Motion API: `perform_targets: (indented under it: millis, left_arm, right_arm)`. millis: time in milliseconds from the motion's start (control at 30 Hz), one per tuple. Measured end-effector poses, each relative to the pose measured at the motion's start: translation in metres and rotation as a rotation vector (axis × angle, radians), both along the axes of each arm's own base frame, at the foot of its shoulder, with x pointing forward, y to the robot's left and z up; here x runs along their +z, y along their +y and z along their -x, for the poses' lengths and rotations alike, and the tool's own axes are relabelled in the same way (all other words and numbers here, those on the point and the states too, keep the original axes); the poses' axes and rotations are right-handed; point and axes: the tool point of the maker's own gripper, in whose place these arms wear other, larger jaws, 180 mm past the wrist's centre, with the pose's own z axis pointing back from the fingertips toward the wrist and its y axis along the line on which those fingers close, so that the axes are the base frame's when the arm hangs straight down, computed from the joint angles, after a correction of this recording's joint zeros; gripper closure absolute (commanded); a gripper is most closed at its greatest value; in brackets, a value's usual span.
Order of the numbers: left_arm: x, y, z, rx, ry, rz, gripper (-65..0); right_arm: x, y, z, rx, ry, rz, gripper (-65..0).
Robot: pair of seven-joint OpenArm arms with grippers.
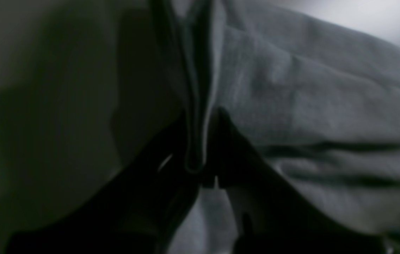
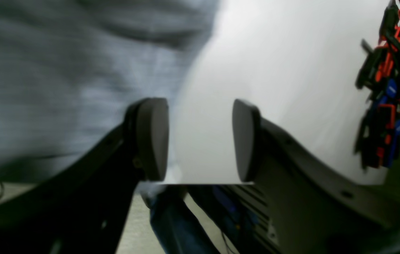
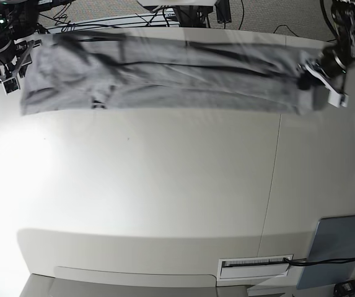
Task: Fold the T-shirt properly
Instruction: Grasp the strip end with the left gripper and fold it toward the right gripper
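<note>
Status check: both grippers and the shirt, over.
Left gripper shut on a fold of the T-shirt. Right gripper open, nothing between its pads, shirt beside it. T-shirt stretched long across table's far edge. Nothing in the way.

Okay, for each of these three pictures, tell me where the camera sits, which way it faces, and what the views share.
Left wrist: sits on the left arm, looks along the left end effector, shut on a fold of the T-shirt.
Right wrist: sits on the right arm, looks past the open right end effector at the table; the shirt lies beside it.
Base: looks down from above on the table, with both arms at the far corners.
Shared: the grey shirt shows in all three.
</note>
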Motion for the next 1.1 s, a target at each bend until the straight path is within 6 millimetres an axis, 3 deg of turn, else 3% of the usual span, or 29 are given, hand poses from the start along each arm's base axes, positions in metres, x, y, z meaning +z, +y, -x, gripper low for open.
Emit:
perform_targets:
  millis: [133, 300, 500, 567, 767, 967, 1100]
  left_arm:
    - [0.012, 0.023, -0.004, 0.016, -0.003, -0.089, 0.0]
    - [0.043, 0.007, -0.007, -0.061, -0.019, -0.103, 0.0]
    - [0.099, -0.073, -0.009, -0.198, -0.213, -0.007, 0.0]
    - [0.108, -0.104, -0.001, -0.245, -0.233, 0.043, 0.0]
    - [0.105, -0.195, 0.012, -0.353, -0.191, 0.242, 0.0]
    - [0.098, -0.261, 0.017, -0.436, -0.158, 0.284, 0.0]
    - [0.096, -0.292, 0.014, -0.454, -0.150, 0.294, 0.0]
  right_arm:
    - [0.000, 0.001, -0.001, 0.004, -0.007, -0.007, -29.1]
    - [0.001, 0.001, -0.002, 0.005, -0.010, -0.007, -29.1]
    - [0.004, 0.002, -0.008, 0.010, -0.034, -0.009, -29.1]
    - [0.004, 0.003, -0.008, 0.011, -0.036, -0.011, -29.1]
    - [0.004, 0.003, -0.008, 0.012, -0.036, -0.010, -29.1]
    - [0.004, 0.003, -0.008, 0.012, -0.036, -0.009, -29.1]
    - [0.004, 0.003, -0.008, 0.012, -0.036, -0.009, -29.1]
